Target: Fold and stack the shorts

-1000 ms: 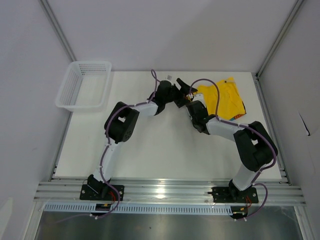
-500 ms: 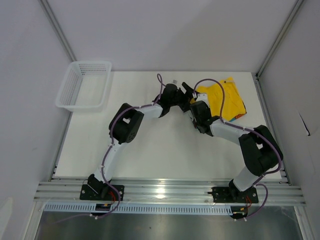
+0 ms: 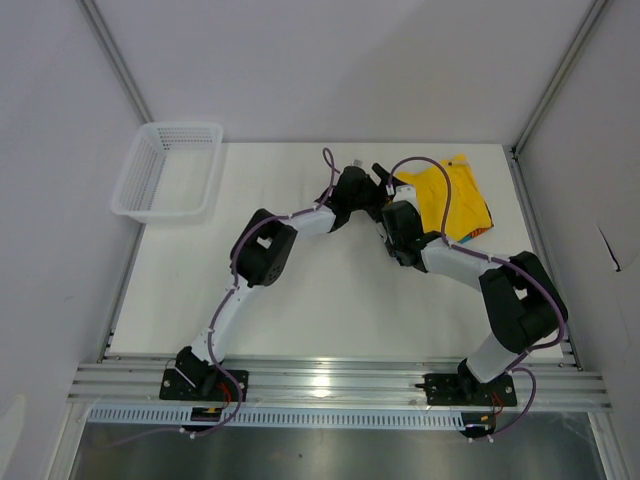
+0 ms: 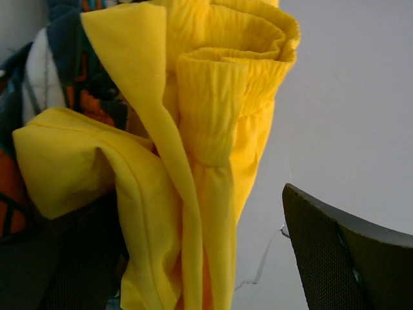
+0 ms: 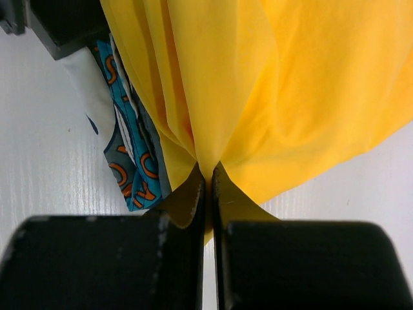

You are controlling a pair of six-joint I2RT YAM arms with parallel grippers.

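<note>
From the near rail I'm watching both arms reaching toward the far right of the table [image 3: 300,300]. My right gripper [image 5: 208,187] is pinching a fold of the yellow shorts [image 5: 271,90], its fingers pressed nearly together on the cloth. My left gripper [image 4: 206,265] is gaping wide, with bunched yellow fabric hanging between its fingers [image 4: 348,258]. The printed shorts [image 5: 132,161] are peeking out from under the yellow pair. The white basket [image 3: 168,170] is sitting at the far left corner, well apart.
</note>
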